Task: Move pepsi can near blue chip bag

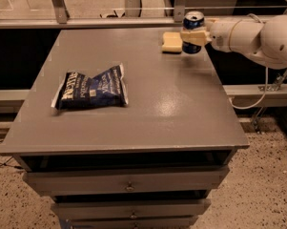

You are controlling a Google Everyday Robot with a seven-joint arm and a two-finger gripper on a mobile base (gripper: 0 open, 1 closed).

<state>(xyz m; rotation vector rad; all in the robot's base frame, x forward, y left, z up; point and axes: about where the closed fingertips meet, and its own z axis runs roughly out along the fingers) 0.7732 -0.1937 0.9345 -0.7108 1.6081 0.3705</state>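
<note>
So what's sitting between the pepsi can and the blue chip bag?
Camera view: the yellow sponge, right beside the pepsi can gripped by the end effector far right; then bare tabletop to the blue chip bag.

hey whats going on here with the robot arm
A robot arm reaching in from the right has its gripper shut around a blue soda can. It holds the can upright at the far right corner of the table, right beside a yellow sponge. The blue chip bag lies flat on the left side of the table, well apart from the can, so the can has not yet been brought near it.
</note>
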